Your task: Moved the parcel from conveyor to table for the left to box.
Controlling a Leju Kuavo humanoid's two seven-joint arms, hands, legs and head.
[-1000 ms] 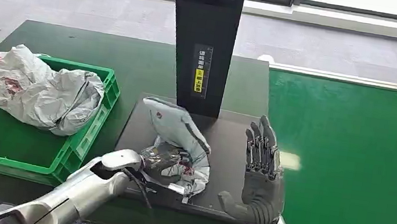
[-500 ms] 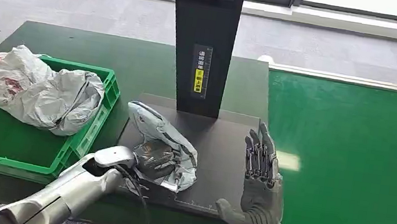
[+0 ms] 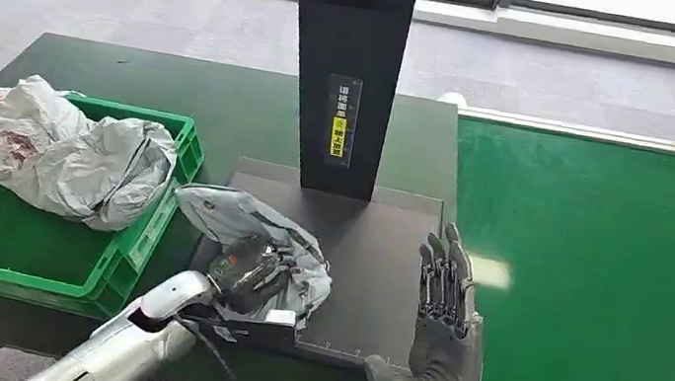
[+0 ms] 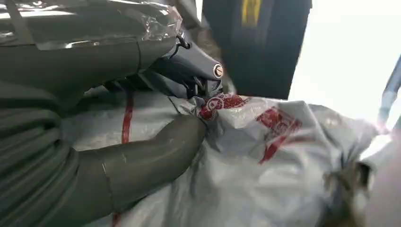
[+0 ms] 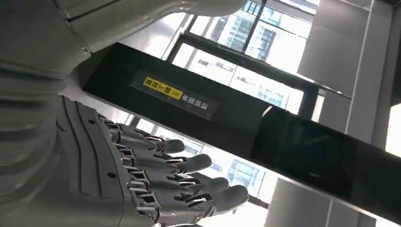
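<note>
Head view: left hand (image 3: 247, 273) fingers gripping parcel (image 3: 244, 227), carried nearer crate (image 3: 36, 253); right hand (image 3: 441, 330) empty, fingers straight.

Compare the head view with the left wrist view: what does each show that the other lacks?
Head view alone: the green plastic crate holding crumpled grey mailer bags, the green conveyor belt, and the open right hand raised beside the black platform.

Left wrist view alone: the thick grey thumb pressed into the plastic, beside its red print.

Both: the left hand gripping the grey plastic parcel, and the black post.
</note>
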